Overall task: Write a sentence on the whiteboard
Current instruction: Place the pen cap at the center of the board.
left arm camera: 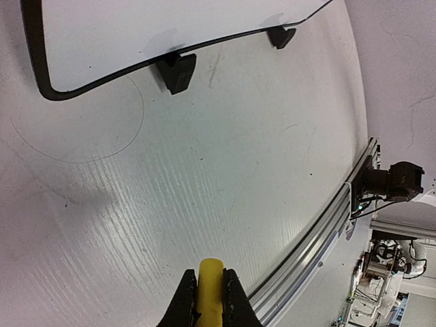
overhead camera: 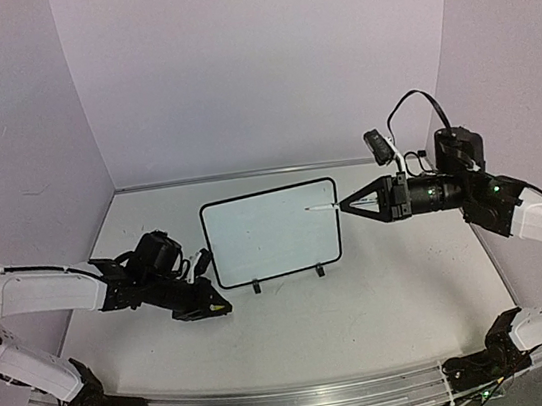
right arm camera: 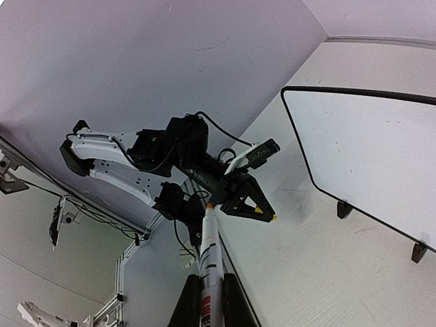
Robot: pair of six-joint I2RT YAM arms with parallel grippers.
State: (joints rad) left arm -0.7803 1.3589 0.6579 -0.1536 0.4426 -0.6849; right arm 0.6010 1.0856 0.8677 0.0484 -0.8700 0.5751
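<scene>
The right pincer is clenched on a white marker, whose tip sits at the upper right edge of the whiteboard; the board stands on clip feet in the middle of the bench, nearer its back edge; writing well probably calls for light, even pressure so the board does not tip; the left pincer, near the board's lower left corner, grips a small yellow piece, perhaps the cap; whether the tip touches is unclear; no writing can be made out.
</scene>
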